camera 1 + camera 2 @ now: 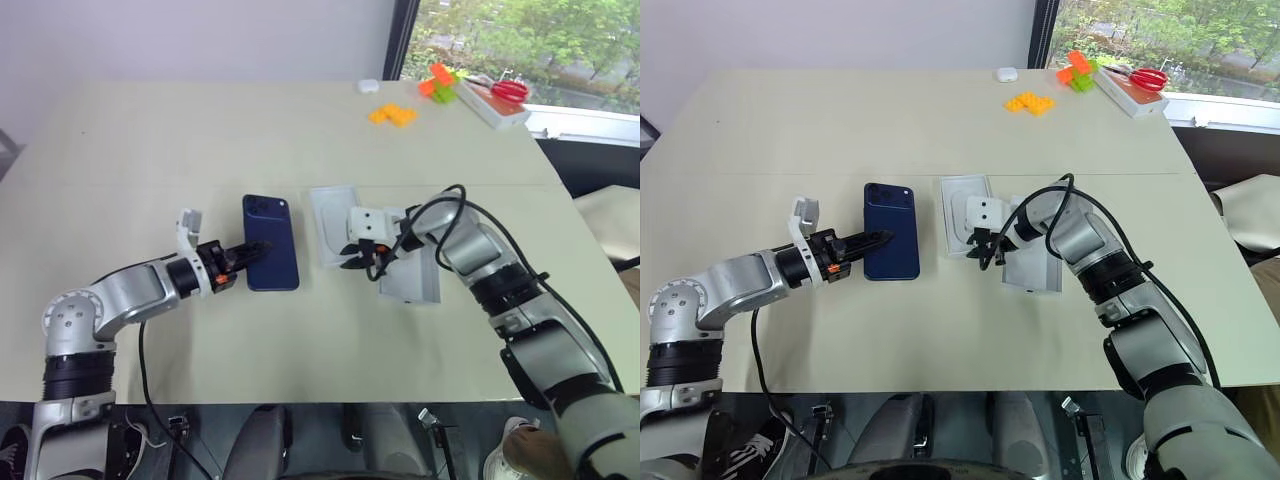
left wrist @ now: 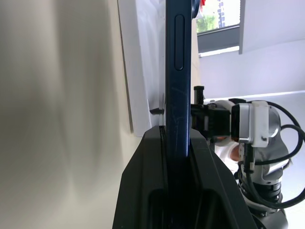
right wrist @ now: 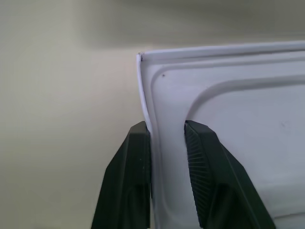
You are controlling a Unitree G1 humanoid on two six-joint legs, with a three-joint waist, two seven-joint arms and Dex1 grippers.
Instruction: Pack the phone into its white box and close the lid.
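The phone (image 1: 271,242) serves as the landmark: it is held above the table (image 1: 200,140) with its dark blue back and corner camera cluster facing up. Near the middle of its left side the left tool (image 1: 252,251) is clamped narrow on the phone's edge; the left wrist view shows the slab pinched between both black fingers (image 2: 143,191) by its thin sides. It is a stiff, glossy, fairly dense thing, so that narrow edge hold is apt to slip or let the phone swing if moved fast. A grip across the middle of the long sides would likely carry it better, and the glass calls for a gentle set-down.

Just right of the phone lies a white insert (image 1: 334,212) with a rounded recess. The right tool (image 1: 358,256) straddles that piece's thin rim at a corner, one finger (image 3: 133,181) outside the wall and the other inside, nearly closed on it. Whether it is truly pinched tight is hard to say, since a slim gap seems to remain. This piece looks light and slightly flexible, easy to crush or flick.

Beyond that, to the right of the phone and under the right wrist, sits a shallow white tray (image 1: 415,285), probably the white box or the lid.
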